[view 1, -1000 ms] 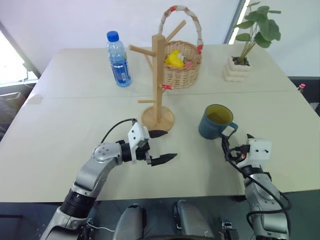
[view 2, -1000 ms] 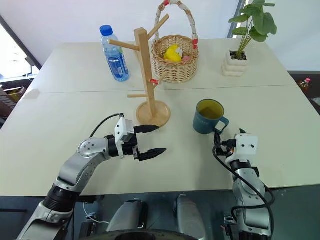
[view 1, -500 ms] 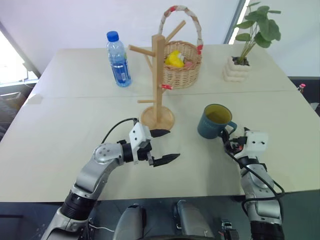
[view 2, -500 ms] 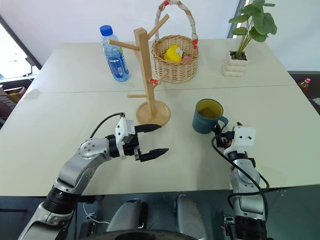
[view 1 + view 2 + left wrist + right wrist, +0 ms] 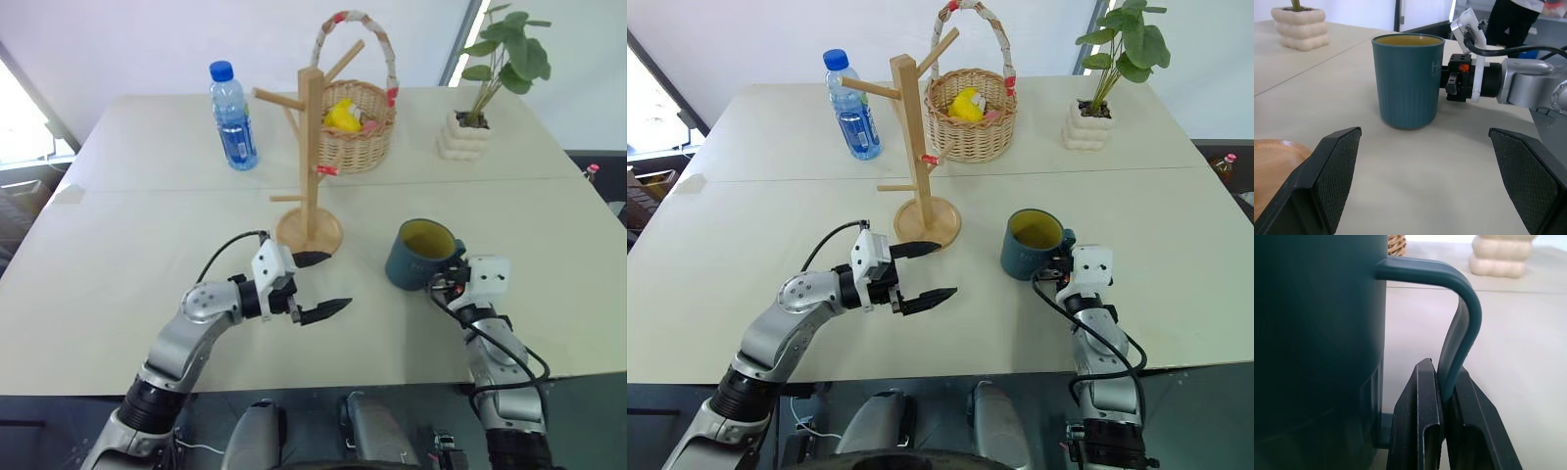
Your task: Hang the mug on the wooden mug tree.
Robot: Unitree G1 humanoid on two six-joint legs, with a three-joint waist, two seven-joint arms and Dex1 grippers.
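Right gripper [image 5: 1442,396] pinching mug [image 5: 419,255] handle low down (thin grip), could swing or slip on lifting toward tree [image 5: 311,162]. Left gripper [image 5: 318,286] fingers spread.

A wide cream table [image 5: 127,245] is seen, made of two tops joined along a seam [image 5: 509,180] that runs across it. A plain white wall [image 5: 118,39] is set behind the far edge. Bright daylight is let in by a window [image 5: 18,122] at the left, and a bright upright strip [image 5: 474,29] in the wall is seen at the upper right. Dark floor [image 5: 598,162] is glimpsed past the right edge.
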